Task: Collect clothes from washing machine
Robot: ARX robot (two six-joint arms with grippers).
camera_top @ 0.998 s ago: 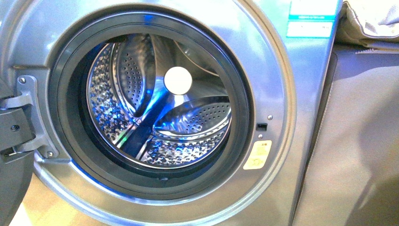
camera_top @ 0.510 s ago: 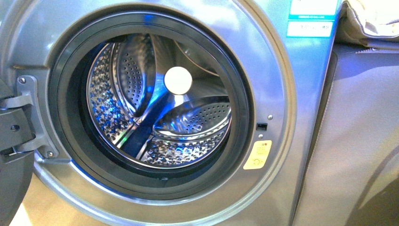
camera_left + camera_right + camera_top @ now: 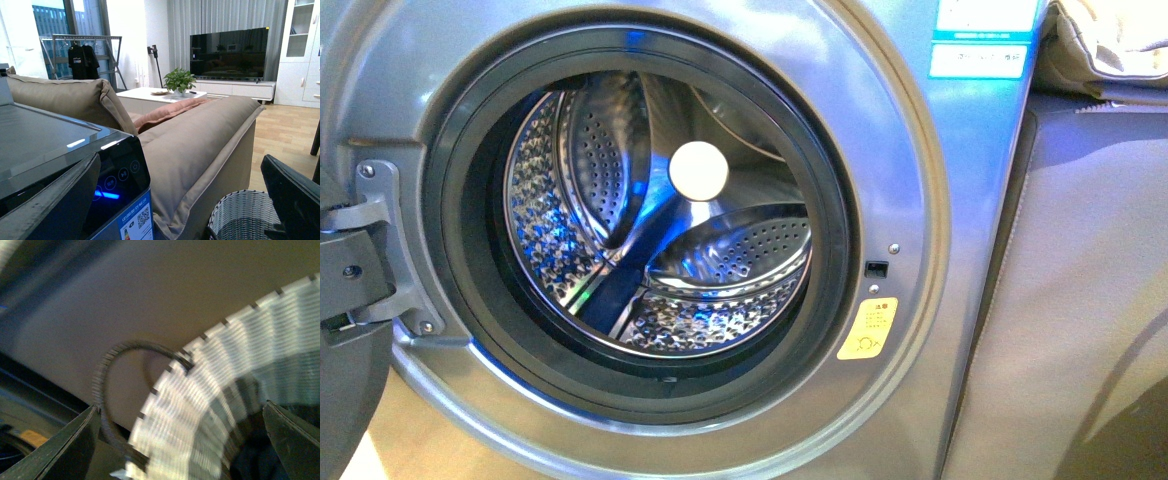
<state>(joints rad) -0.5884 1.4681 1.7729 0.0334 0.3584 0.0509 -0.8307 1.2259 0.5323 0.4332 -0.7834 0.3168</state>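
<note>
The grey washing machine (image 3: 920,200) fills the front view with its door (image 3: 350,300) swung open at the left. The perforated steel drum (image 3: 660,220) shows no clothes inside. Neither gripper is in the front view. My left gripper (image 3: 175,220) is open and empty, up beside the machine's black control panel (image 3: 120,175) and above the woven basket (image 3: 245,215). My right gripper (image 3: 180,440) is open over the basket's rim (image 3: 200,400). That view is blurred. A dark blue patch (image 3: 255,462) lies inside the basket, and I cannot tell if it is the clothes.
A beige sofa (image 3: 1080,300) stands right against the machine's right side, with a cushion (image 3: 1110,40) on top. The basket's ring handle (image 3: 107,390) sticks out beside the sofa. Beyond the sofa are a coffee table (image 3: 160,95), a TV (image 3: 230,52) and wooden floor.
The machine and drum look the same in the front view. Only a shadow on the sofa's side has shifted slightly.
</note>
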